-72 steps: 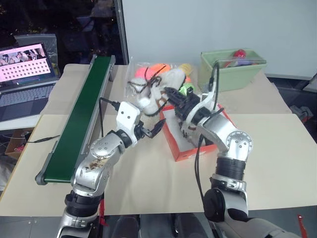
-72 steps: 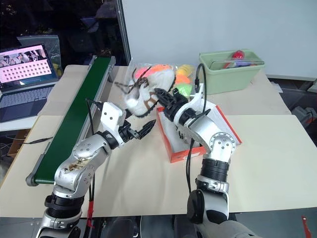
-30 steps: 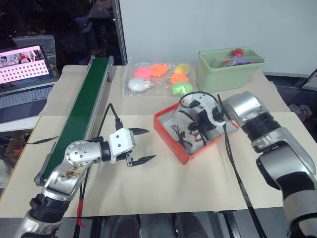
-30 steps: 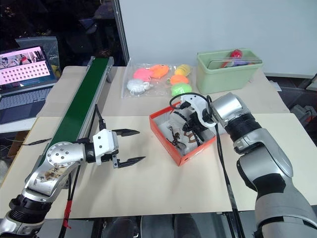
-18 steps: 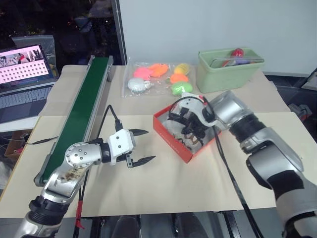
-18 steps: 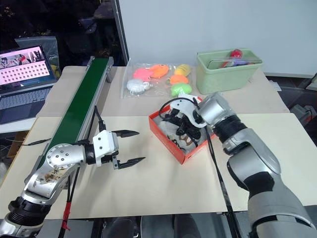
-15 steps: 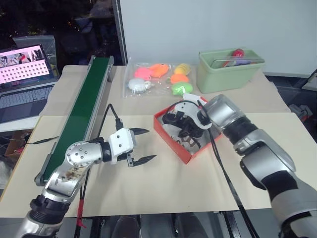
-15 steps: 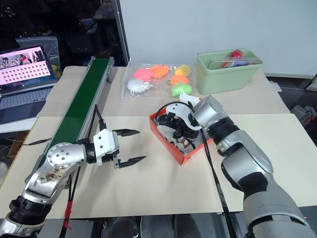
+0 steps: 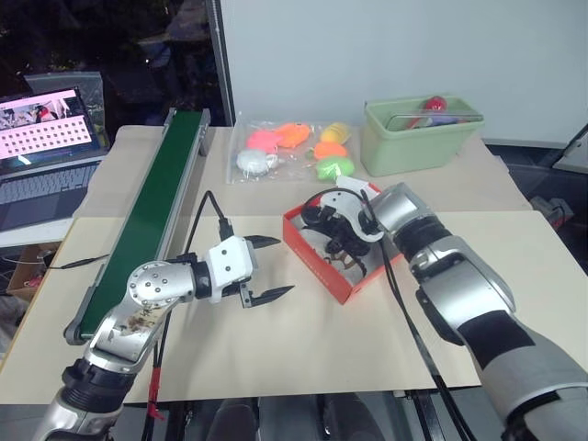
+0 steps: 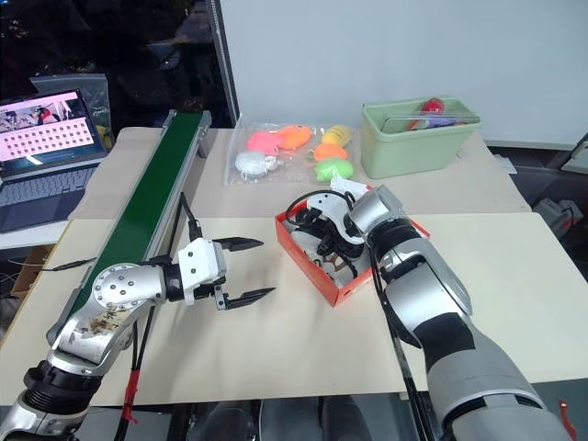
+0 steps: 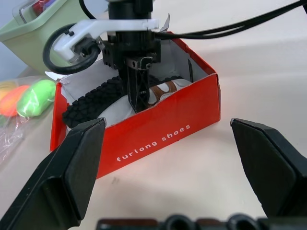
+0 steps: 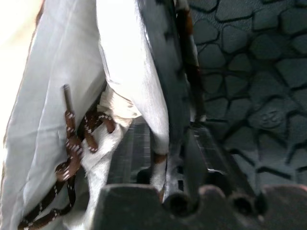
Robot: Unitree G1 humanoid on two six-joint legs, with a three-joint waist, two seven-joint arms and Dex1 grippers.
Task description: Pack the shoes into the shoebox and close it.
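**Right gripper down in the shoebox**

Left gripper (image 9: 272, 268) hovers over the beige table (image 9: 303, 349), fingers spread wide, empty. Orange-red cardboard shoebox (image 11: 158, 129) holds cream shoes with dark laces (image 11: 160, 90); right gripper (image 11: 139, 98) among them, grip unclear.

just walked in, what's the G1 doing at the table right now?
It is packing shoes into a shoebox. The right gripper reaches down into the open orange-red shoebox, its fingers among the shoes lying inside; one shoe's dark treaded sole faces up. Whether it grips a shoe is unclear. The left gripper hangs open and empty over the table, just left of the box. Behind sit a bag of bright soft toys and a green tub; a conveyor belt runs along the left side of the table.
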